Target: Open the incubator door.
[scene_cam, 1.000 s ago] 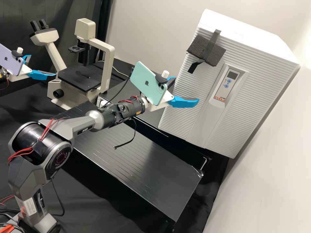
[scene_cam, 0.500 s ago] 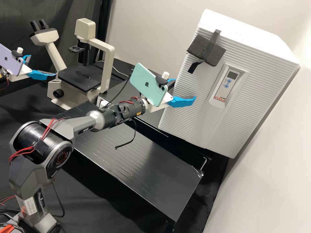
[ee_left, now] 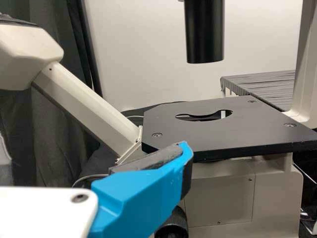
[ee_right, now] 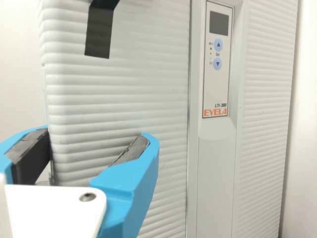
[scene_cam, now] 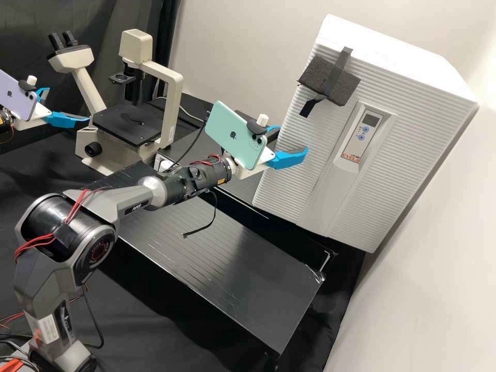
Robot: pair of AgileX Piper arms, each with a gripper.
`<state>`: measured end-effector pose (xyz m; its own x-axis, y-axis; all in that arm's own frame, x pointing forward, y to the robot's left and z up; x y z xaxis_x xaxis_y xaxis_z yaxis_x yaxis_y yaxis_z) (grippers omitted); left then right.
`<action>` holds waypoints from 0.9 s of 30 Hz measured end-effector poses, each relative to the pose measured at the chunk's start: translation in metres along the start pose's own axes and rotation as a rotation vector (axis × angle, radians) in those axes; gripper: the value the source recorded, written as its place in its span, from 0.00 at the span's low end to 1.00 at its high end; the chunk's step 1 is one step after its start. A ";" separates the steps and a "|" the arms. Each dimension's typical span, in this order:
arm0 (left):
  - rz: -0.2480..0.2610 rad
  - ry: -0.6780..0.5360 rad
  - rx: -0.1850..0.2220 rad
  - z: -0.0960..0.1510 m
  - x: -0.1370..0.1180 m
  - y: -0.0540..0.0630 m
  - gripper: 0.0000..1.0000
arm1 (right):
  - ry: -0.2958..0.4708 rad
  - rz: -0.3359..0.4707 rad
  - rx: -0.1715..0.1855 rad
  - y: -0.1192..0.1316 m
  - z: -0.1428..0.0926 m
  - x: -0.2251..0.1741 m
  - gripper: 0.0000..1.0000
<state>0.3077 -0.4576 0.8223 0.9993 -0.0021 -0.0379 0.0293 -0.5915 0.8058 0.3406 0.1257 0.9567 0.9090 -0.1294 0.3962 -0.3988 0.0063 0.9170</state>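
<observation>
My right gripper [ee_right: 91, 140] is partway open with nothing clamped: one blue finger [ee_right: 130, 191] lies in front of the ribbed incubator door [scene_cam: 398, 147], the other beyond its side edge, so the edge stands in the gap between them. I judge this straddle is meant to let me close on that edge and pull; whether either grey pad touches it, I can't tell. The door looks shut, upright on the white cabinet beside the wall, so the opening is still to be done.

I am well aside from the control panel [ee_right: 216, 64], which makes sense, since pressing there wouldn't help. The foam pad [scene_cam: 347, 92] is taped high near the same edge, perhaps as a cushion or a grip. If I squeeze only the smooth ribs, I could slip, so the pads should sit deep before I draw back.

My left gripper [scene_cam: 67, 105] is spread and empty beside the microscope [scene_cam: 171, 113], probably kept out of the way because one arm is enough. The phone [scene_cam: 236, 135] is clamped behind my right fingers, probably to look along them at the edge.
</observation>
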 end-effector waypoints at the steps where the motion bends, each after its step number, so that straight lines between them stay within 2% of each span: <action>1: 0.000 0.000 0.000 0.000 0.000 0.000 1.00 | 0.001 0.001 -0.003 0.000 0.000 0.000 0.00; 9: 0.000 0.000 0.000 0.000 0.000 0.000 1.00 | 0.008 -0.014 -0.024 0.003 0.002 0.001 0.00; 11: 0.000 0.000 0.000 0.000 0.000 0.000 1.00 | 0.009 -0.019 -0.015 0.005 0.002 0.000 0.00; 18: 0.000 0.000 0.000 0.000 0.000 0.000 1.00 | 0.009 -0.031 -0.015 0.009 0.010 -0.003 0.00; 27: 0.000 0.000 0.000 0.000 0.000 0.000 1.00 | 0.026 -0.033 -0.001 0.026 0.024 -0.019 0.00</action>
<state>0.3077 -0.4576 0.8223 0.9993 -0.0021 -0.0379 0.0293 -0.5915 0.8058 0.3105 0.1045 0.9722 0.9244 -0.1039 0.3669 -0.3685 0.0039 0.9296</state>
